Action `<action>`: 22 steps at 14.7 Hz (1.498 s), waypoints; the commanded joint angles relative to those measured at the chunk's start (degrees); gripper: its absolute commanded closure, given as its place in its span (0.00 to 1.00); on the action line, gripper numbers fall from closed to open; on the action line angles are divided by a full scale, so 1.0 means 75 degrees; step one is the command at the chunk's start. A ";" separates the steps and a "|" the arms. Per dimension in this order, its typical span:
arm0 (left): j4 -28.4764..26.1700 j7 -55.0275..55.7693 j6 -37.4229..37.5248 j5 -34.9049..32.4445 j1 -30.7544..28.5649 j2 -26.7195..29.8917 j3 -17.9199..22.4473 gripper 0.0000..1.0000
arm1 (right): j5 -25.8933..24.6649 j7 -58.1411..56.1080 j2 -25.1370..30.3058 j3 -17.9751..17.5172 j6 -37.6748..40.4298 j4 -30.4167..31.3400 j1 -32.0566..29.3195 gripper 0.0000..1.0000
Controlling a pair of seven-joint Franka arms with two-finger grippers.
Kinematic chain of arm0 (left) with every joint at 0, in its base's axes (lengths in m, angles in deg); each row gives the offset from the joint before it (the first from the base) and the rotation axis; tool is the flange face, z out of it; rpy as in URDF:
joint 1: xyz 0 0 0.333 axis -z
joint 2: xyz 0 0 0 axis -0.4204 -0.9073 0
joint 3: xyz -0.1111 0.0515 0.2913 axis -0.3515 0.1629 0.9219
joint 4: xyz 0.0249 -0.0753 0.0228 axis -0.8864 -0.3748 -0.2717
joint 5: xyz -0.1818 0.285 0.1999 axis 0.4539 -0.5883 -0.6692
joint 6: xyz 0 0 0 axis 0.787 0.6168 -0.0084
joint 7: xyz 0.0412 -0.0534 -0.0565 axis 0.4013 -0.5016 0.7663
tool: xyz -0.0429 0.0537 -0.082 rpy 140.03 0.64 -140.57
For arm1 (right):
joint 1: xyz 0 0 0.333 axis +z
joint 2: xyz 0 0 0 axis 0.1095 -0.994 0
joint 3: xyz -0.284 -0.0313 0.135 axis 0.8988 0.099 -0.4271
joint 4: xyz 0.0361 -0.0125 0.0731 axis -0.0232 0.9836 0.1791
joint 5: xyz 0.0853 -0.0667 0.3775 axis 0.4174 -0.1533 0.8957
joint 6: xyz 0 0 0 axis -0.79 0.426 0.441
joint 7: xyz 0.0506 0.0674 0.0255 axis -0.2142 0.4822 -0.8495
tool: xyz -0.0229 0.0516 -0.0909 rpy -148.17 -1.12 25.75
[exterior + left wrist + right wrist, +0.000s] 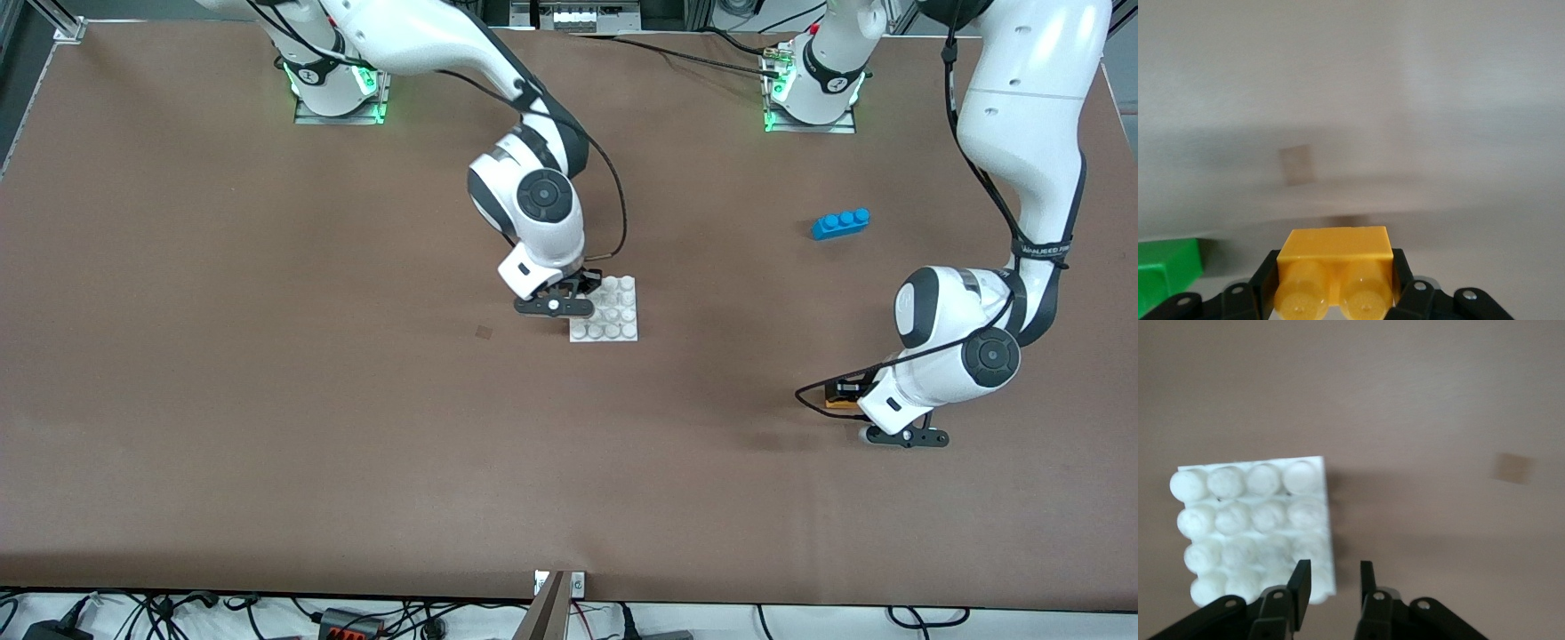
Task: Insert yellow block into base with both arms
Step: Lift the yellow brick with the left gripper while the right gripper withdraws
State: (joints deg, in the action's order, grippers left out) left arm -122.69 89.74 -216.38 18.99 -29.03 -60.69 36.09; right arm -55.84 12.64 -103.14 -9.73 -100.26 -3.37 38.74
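1. The brown tabletop carries everything; the two claws work well apart on it.
2. The flat white square studded plastic base lies under the right claw, whose fingers are part open well above the table, near the base's edge — they should close squarely on that edge to steady the plate.
3. The small orange-yellow two-stud plastic block sits pinched in the left claw — I'd lift it level, keeping the studs upright.

Yellow block between pincer fingers
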 commanded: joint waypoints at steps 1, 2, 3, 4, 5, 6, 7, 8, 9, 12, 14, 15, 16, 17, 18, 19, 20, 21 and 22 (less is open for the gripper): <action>-0.0013 0.0035 0.0573 -0.0078 0.0006 0.0482 -0.0569 0.34 | -0.0151 -0.1382 0.0879 0.0030 0.1345 0.0166 -0.0680 0.53; -0.0001 0.0082 0.0622 -0.0055 0.0017 0.0541 -0.0780 0.34 | -0.0257 -0.1923 0.1160 0.0124 0.1779 0.0166 -0.0891 0.47; -0.0001 0.0140 0.0622 -0.0043 0.0029 0.0599 -0.0956 0.34 | -0.0304 -0.2335 0.1441 0.0218 0.2143 0.0166 -0.1091 0.38; -0.0001 0.0245 0.0634 -0.0020 0.0018 0.0635 -0.1132 0.34 | -0.0316 -0.2698 0.1734 0.0312 0.2599 0.0166 -0.1290 0.28; -0.0001 0.0386 0.0657 -0.0008 0.0029 0.0647 -0.1331 0.34 | -0.0316 -0.3154 0.2027 0.0405 0.3091 0.0166 -0.1512 0.13; -0.0001 0.0665 0.0773 0.0004 0.0029 0.0659 -0.1542 0.34 | -0.0328 -0.3646 0.2355 0.0499 0.3491 0.0166 -0.1735 0.01; -0.0001 0.1121 0.0821 -0.0008 0.0041 0.0647 -0.1788 0.39 | -0.0328 -0.4220 0.2753 0.0639 0.3877 0.0166 -0.1981 0.00; -0.0001 0.1636 0.0821 -0.0008 0.0087 0.0659 -0.2069 0.42 | -0.0328 -0.4759 0.3058 0.0815 0.4195 0.0166 -0.2215 0.00; 0.0011 0.2186 0.0821 -0.0031 0.0308 0.0659 -0.2211 0.42 | -0.0316 -0.5321 0.3375 0.1002 0.4383 0.0154 -0.2403 0.00; 0.0198 0.3361 0.0787 -0.0090 0.1315 0.0542 -0.2201 0.42 | -0.0665 -0.6671 0.4347 0.1530 0.4664 0.0143 -0.2685 0.00; 0.0385 0.3678 0.0739 -0.0090 0.1773 0.0355 -0.2165 0.42 | -0.1264 -0.7350 0.4607 0.1462 0.5191 0.0177 -0.3070 0.00; 0.0433 0.3842 0.0728 -0.0090 0.1972 0.0284 -0.2154 0.42 | -0.1242 -0.7667 0.4597 0.1148 0.5333 0.0213 -0.3526 0.00; 0.0445 0.4064 0.0716 -0.0090 0.2183 0.0249 -0.2142 0.42 | -0.1242 -0.7694 0.4608 0.0727 0.5311 0.0213 -0.4064 0.00; 0.0375 0.4426 0.0542 -0.0136 0.2290 0.0248 -0.2142 0.42 | -0.1230 -0.7625 0.4666 0.0386 0.5265 0.0213 -0.4603 0.00; 0.0258 0.4964 0.0308 -0.0311 0.2395 0.0248 -0.2153 0.42 | -0.1219 -0.7728 0.4818 0.0290 0.5218 0.0213 -0.5038 0.00; 0.0153 0.5282 0.0259 -0.0544 0.2512 0.0248 -0.2165 0.42 | -0.1172 -0.7729 0.5040 0.0220 0.5240 0.0317 -0.5378 0.00; 0.0105 0.5459 0.0236 -0.0872 0.2630 0.0225 -0.2177 0.42 | -0.1160 -0.7660 0.5436 0.0161 0.5218 0.0666 -0.5695 0.00; 0.0070 0.5774 0.0166 -0.1211 0.2770 0.0144 -0.2189 0.42 | -0.1148 -0.7671 0.5696 0.0149 0.5032 0.1111 -0.5919 0.00; 0.0047 0.6079 0.0003 -0.1435 0.2818 0.0050 -0.2189 0.42 | -0.1102 -0.7740 0.5721 0.0125 0.4809 0.1347 -0.6037 0.00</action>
State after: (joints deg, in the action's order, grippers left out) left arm -122.06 130.85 -214.41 12.13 -9.36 -59.33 19.38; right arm -64.32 -44.53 -65.25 -6.78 -60.94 -0.44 -3.23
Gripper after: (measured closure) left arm 0.317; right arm 0.000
